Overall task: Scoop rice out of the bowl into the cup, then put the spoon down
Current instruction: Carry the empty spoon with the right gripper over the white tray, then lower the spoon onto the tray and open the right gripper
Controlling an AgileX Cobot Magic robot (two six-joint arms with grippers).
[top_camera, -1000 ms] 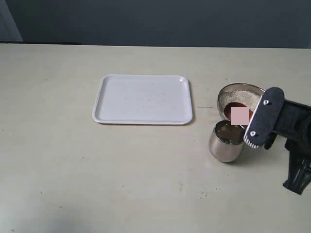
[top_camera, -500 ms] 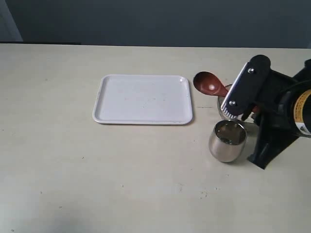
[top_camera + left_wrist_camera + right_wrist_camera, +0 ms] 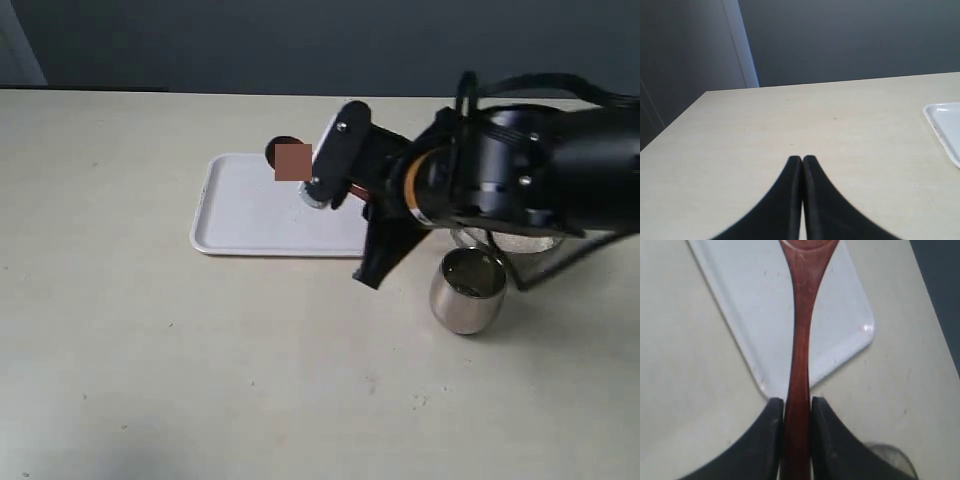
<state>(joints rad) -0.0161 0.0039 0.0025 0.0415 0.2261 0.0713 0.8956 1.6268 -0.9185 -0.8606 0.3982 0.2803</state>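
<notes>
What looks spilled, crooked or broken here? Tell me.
Nothing stands out. The right gripper grips the spoon squarely by its handle above the white tray. The cup stands upright, and the tray lies flat on the table.

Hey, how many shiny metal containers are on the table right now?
2. The cup stands in the open, to the right of the tray. The bowl sits just behind the cup, mostly covered by the right arm. That arm could hide more.
</notes>
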